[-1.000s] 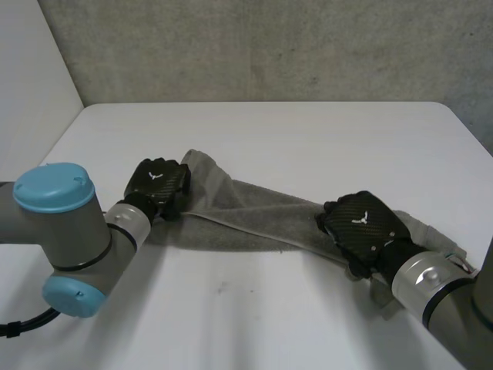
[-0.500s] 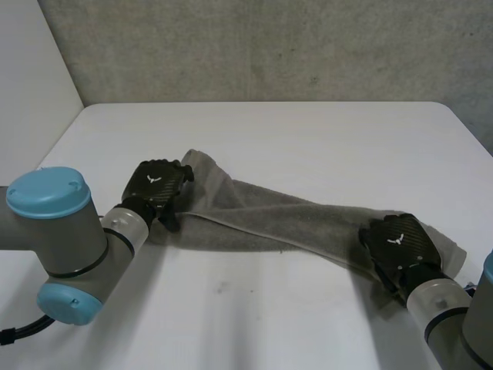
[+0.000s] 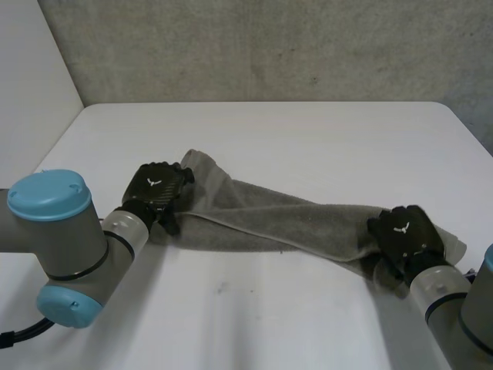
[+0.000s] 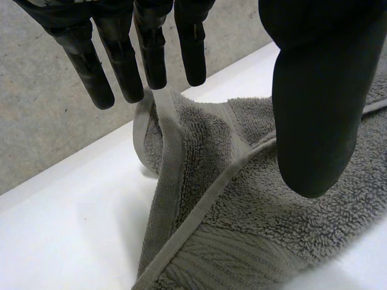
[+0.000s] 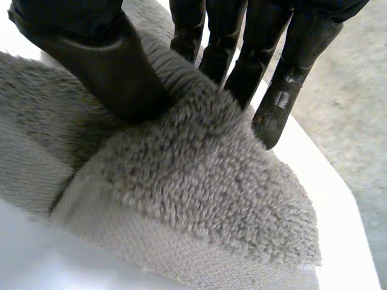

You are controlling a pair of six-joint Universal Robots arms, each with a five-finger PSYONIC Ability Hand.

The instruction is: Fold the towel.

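A grey towel [image 3: 269,220] lies bunched in a long band across the white table [image 3: 308,139], running from the left to the near right. My left hand [image 3: 158,189] hovers over its left end. In the left wrist view its fingers [image 4: 121,60] are straight and the thumb stands apart above the towel's hemmed corner [image 4: 181,181], gripping nothing. My right hand [image 3: 404,235] is on the towel's right end. There its thumb [image 5: 103,60] and fingers [image 5: 242,66] pinch a raised fold of the towel [image 5: 193,181] between them.
A grey wall [image 3: 269,46] runs behind the table's far edge. The table's right edge lies close beyond the towel's right end. Bare tabletop extends in front of and behind the towel.
My right hand slid from the towel's middle to its right end and closed on a fold. My left hand's fingers opened at the left end.
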